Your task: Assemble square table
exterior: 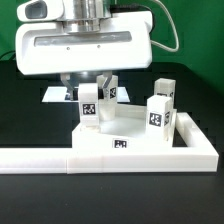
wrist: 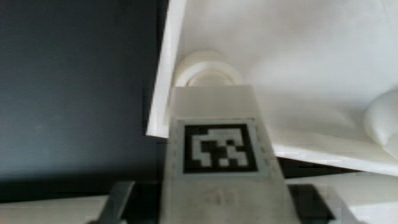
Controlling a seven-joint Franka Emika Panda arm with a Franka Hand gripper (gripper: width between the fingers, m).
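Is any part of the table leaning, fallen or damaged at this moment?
Nothing stands out. The tabletop lies flat against the L-shaped wall. The legs on it stand upright, and the gripper holds one leg upright too. No damage is visible.

The exterior view faces the arm head-on from slightly above table height. The wrist view looks down, very close, sharing the held leg (exterior: 89, 108) (wrist: 221, 140) and tabletop (exterior: 135, 135) (wrist: 294, 70).

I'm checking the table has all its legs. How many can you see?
4. Two at the exterior view's left: the gripped leg and another leg behind it. Two at the right: a front leg and a back leg. None seems hidden.
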